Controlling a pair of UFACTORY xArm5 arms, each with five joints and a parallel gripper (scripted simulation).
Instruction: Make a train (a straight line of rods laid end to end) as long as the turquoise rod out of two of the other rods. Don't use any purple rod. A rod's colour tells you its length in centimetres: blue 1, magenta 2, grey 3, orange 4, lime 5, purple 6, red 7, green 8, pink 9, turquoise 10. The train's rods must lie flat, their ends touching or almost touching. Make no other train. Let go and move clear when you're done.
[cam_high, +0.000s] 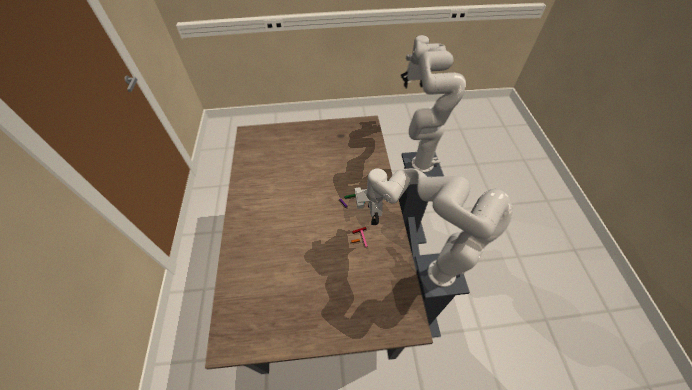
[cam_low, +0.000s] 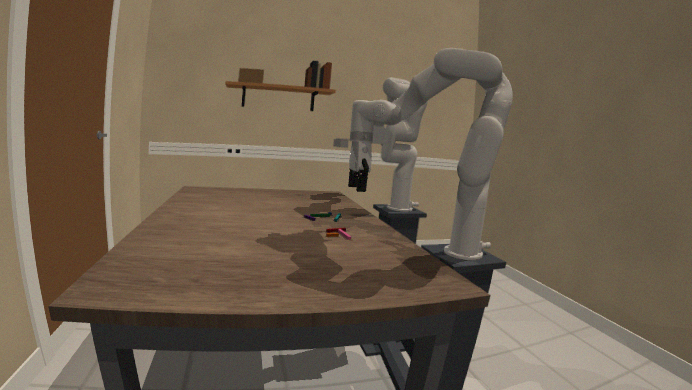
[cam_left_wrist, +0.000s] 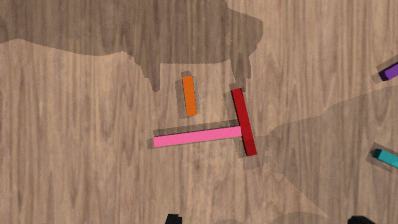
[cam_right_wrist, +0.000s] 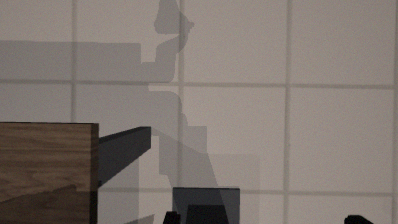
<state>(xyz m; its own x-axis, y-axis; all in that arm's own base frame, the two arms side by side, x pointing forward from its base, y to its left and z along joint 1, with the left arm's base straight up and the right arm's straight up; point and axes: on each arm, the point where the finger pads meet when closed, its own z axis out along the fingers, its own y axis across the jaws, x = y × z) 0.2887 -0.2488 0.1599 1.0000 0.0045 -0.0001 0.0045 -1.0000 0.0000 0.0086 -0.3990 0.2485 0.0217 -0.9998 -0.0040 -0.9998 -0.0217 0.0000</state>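
And here's my left hand, wide open, nothing in it, above the rods; the pink rod sits mid-frame in my wrist view, butting the red rod. I'd leave pink lying, pinch what looks like the tiny blue rod squarely, then lower it flat, in line, at pink's free left end, without nudging

Turquoise rod lying on the table, cut off by the left wrist view's edge. A pink rod lies flat, one end against the side of a red rod. Beside them, a shorter orange rod. Near the turquoise, purple and green rods.
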